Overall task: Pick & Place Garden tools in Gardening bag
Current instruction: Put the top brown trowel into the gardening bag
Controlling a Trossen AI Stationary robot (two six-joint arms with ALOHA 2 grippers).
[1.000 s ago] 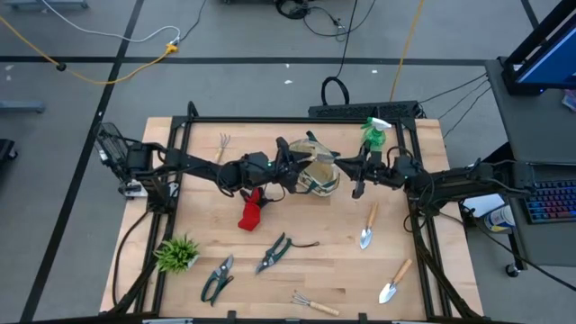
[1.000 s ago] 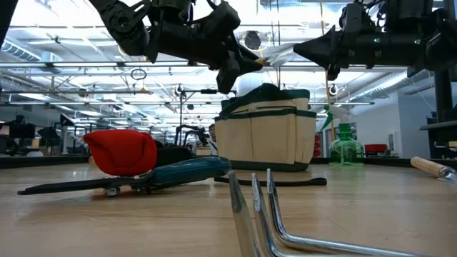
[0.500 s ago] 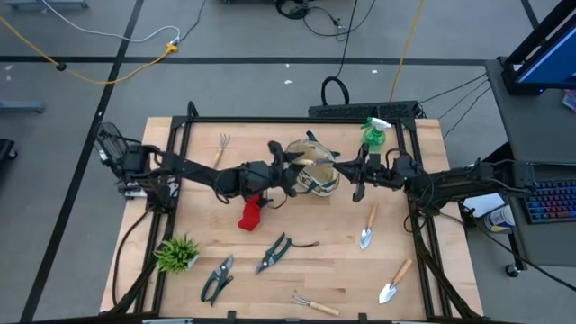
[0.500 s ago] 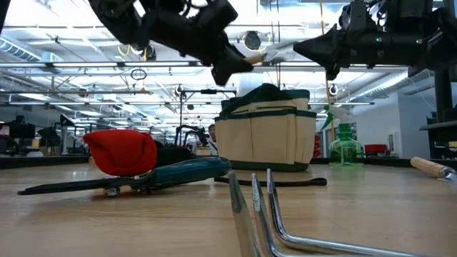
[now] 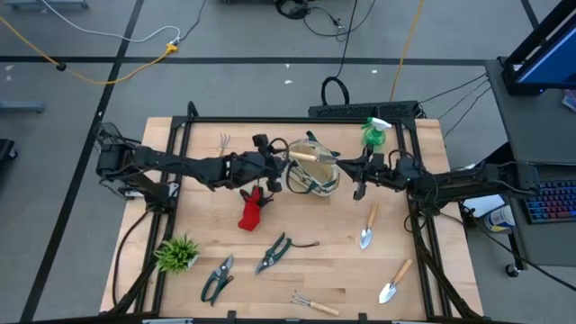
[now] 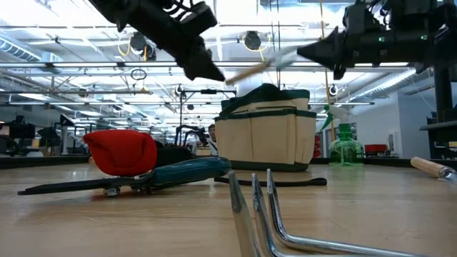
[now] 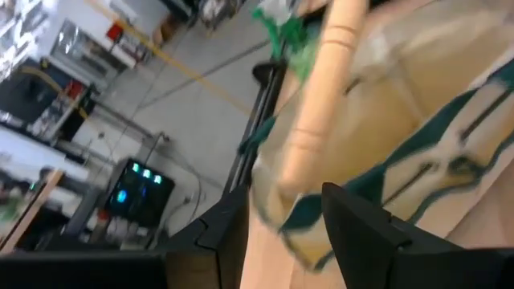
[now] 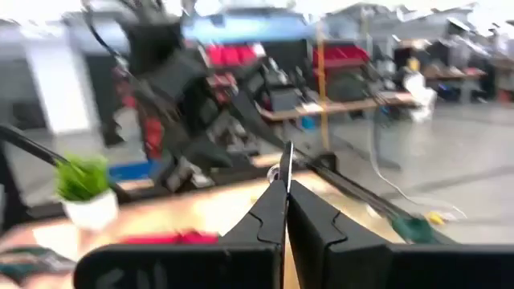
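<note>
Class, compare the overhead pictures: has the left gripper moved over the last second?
Yes. The left gripper has pulled back from the gardening bag, toward the table's left side, its fingers open.

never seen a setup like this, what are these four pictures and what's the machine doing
It is a robot with two dark arms, each ending in a two-finger pincer, working at a wooden table. One picture looks straight down, one looks level across the tabletop, and two come from cameras on the wrists. In the middle stands a cream gardening bag with a wooden-handled tool held above it by the right pincer. The left pincer is open beside the bag, holding nothing. The right pincer waits shut on the bag's other side. Around lie a red glove, shears, trowels and a green spray bottle.
</note>
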